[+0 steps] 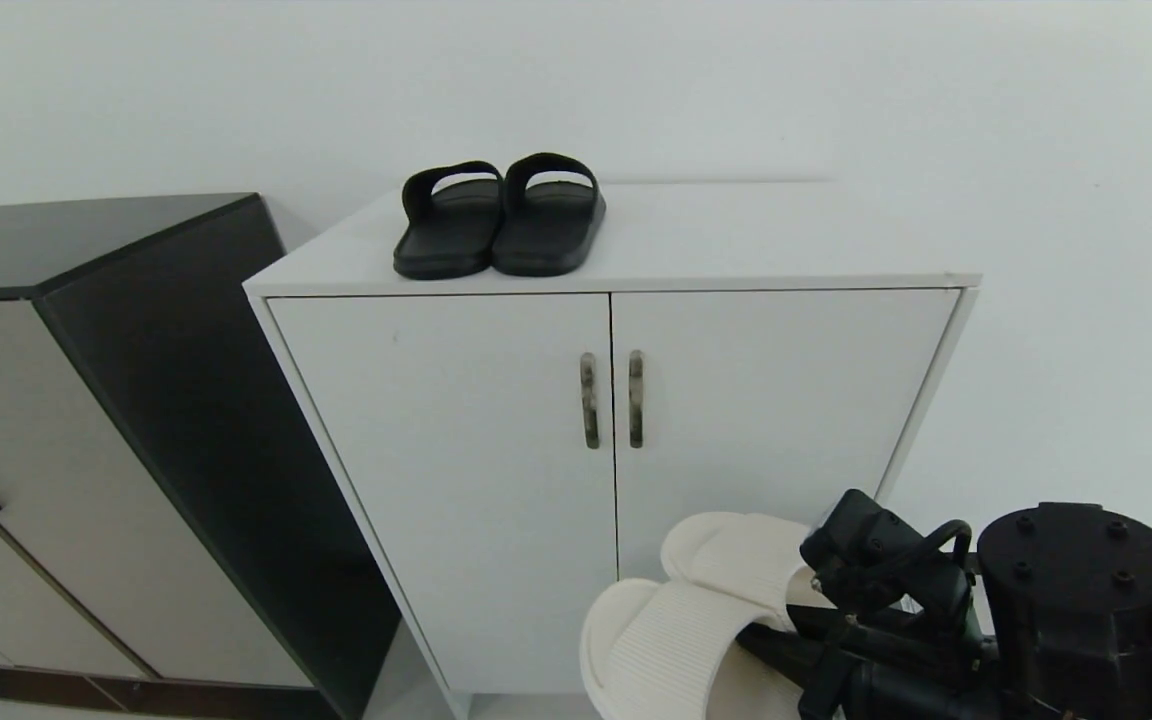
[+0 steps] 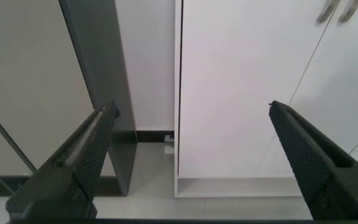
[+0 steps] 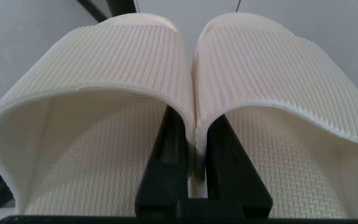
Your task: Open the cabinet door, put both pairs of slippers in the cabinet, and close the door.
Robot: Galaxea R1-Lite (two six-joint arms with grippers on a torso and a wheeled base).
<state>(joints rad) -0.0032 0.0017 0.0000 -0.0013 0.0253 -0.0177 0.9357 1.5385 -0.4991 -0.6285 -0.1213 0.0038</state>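
head view: cabinet (image 1: pixel 436 450) doors shut, black slippers (image 1: pixel 501 220) on top. left wrist: our left pincer (image 2: pixel 191 107) gapes wide, empty; we should hook a handle (image 2: pixel 328 9) squarely. right wrist: our right pincer (image 3: pixel 194 134) clamps both cream slippers' (image 3: pixel 104 68) inner edges.

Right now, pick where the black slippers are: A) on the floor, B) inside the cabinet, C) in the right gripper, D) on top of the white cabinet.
D: the black slippers sit side by side on top of the white cabinet.
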